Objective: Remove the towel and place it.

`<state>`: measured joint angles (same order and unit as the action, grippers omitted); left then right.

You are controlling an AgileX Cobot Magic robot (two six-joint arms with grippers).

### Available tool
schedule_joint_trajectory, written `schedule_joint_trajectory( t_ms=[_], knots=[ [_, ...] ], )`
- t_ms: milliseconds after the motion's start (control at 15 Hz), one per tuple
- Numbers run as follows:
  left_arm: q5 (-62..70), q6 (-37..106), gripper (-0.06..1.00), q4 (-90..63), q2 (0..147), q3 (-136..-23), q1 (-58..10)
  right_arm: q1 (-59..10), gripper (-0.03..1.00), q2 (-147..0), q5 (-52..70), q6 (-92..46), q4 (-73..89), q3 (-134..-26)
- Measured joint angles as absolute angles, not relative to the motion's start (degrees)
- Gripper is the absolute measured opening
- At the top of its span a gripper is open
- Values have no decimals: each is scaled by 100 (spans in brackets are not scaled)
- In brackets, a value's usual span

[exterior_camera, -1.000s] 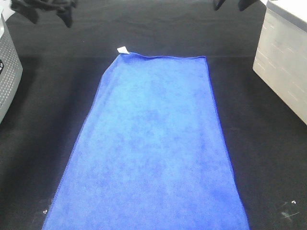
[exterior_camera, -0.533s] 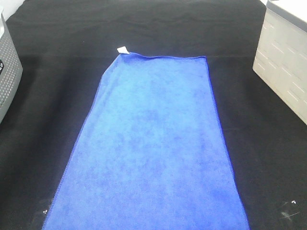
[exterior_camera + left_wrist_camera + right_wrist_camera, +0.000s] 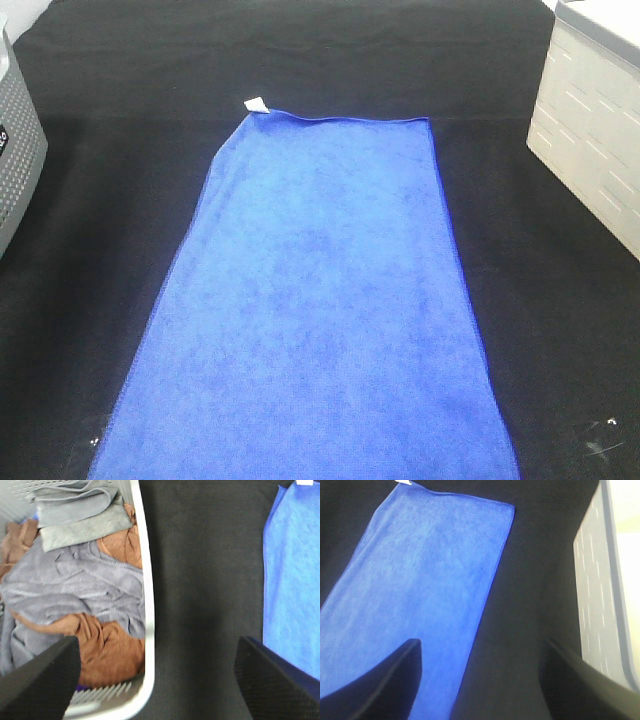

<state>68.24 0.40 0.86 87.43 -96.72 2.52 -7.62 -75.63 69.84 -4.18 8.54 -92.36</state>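
still flat, towel (image 3: 315, 310) between two released claws.
long axis runs away from the camera; right gripper (image 3: 480, 680) is seemingly nearer, left gripper (image 3: 157, 680) by the basket (image 3: 145, 610).

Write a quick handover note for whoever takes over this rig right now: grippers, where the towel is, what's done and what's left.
Left gripper: open, empty, above the black cloth between the laundry basket and the towel.
Right gripper: open, empty, above the towel's edge, near the white bin.
Towel: spread flat on the black table cover, white tag at a far corner.
Done: towel placed flat on the table.
Left: nothing but drawing the arms clear.
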Motion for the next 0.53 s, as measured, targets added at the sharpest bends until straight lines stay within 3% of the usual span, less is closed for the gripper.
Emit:
schedule_joint_trajectory(
  t_ms=[533],
  knots=[
    [6560,69,79,252,5174,-6887,252,-762,65,-3209,6996,-264,859,-6469]
  ],
)
